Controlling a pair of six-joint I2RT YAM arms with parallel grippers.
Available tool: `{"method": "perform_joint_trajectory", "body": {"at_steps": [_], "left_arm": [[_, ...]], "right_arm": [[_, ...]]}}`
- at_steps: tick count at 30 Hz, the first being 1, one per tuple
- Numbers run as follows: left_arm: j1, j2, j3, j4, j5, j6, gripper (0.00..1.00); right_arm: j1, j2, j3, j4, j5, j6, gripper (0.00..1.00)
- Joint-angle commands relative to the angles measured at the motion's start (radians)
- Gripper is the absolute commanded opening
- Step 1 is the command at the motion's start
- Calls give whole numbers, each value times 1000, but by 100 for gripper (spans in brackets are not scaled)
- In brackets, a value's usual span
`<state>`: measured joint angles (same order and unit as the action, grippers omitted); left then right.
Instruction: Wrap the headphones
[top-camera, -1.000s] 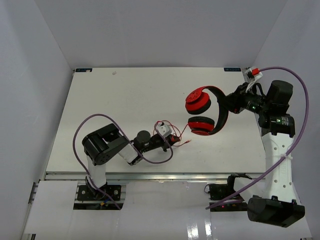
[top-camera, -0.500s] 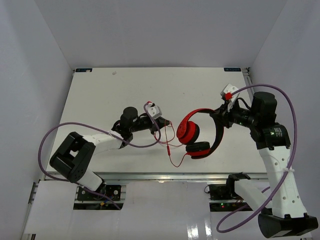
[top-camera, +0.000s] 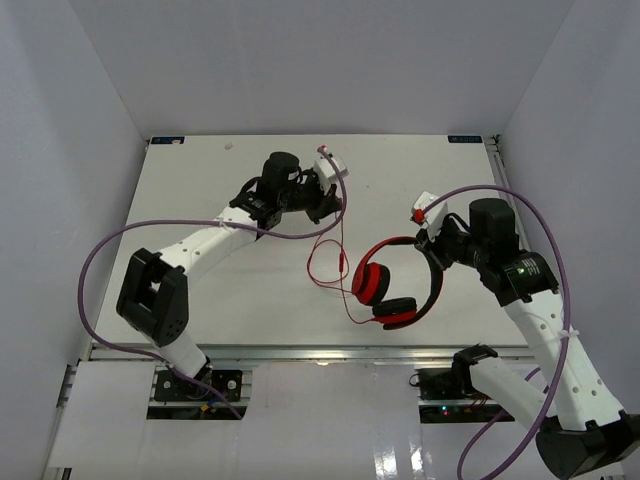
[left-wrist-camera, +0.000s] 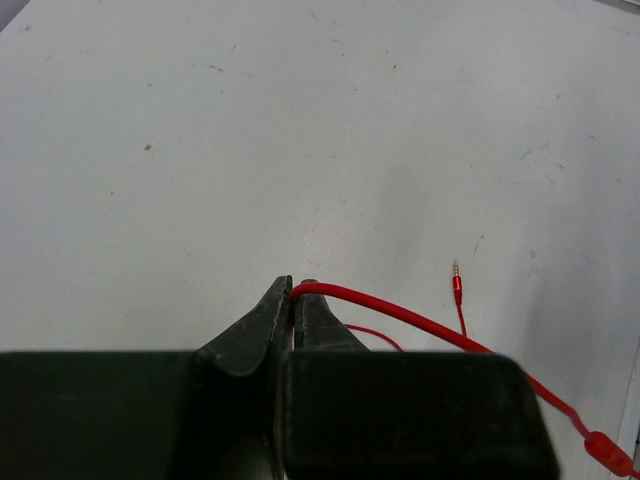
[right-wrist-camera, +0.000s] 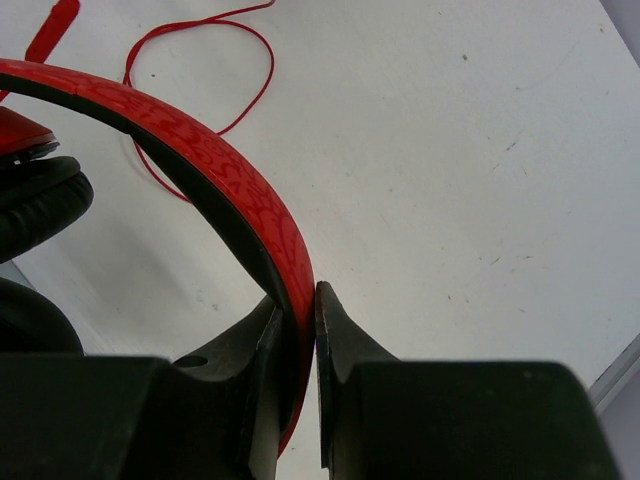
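Nearest you, at about four o'clock on the table (top-camera: 200, 220), are the red headphones (top-camera: 373, 284). Their two cups (top-camera: 398, 312) point toward seven o'clock, and the headband (top-camera: 437, 285) arches round on the three o'clock side. The right gripper (top-camera: 432, 248) comes in from three o'clock, its fingers clamped across the headband near the top of the arch. The wrist view shows both pads tight on the red band. Whether the cups rest on the table or hang just above it cannot be told from here. From the cups the thin red cord (top-camera: 327, 262) loops loosely toward nine o'clock, then climbs toward twelve. Farther off, just past the table's centre at twelve o'clock, the left gripper (top-camera: 336, 198) has its fingers pinched together on the cord. The plug (left-wrist-camera: 457, 283) dangles free beyond the pinch. Expect the headband to be stiff, springy and smooth, so a firm grip across its flat width is likely the safest hold. The cups will probably swing and pull the weight to one side. The cord looks light, limp and easy to snag or kink. Pinch it lightly and guide it with gentle tension rather than tugging at the cup joint.
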<state>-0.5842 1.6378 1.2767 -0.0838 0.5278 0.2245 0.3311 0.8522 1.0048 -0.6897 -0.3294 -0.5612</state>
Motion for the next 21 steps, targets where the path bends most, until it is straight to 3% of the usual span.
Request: {"method": "perform_joint_trajectory", "body": {"at_steps": [1, 7, 12, 16, 21], "left_arm": [[3, 83, 192, -356, -144, -24, 0], [-6, 275, 473, -621, -254, -94, 0], [-28, 378, 708, -748, -358, -124, 0], [-31, 403, 816, -781, -411, -154, 0], [-34, 368, 838, -772, -466, -191, 0]], "right_arm": [[67, 14, 32, 109, 42, 33, 8], [198, 98, 100, 156, 85, 74, 8], [321, 180, 101, 242, 217, 165, 8], [325, 243, 100, 308, 266, 248, 8], [324, 278, 96, 359, 372, 340, 8]]}}
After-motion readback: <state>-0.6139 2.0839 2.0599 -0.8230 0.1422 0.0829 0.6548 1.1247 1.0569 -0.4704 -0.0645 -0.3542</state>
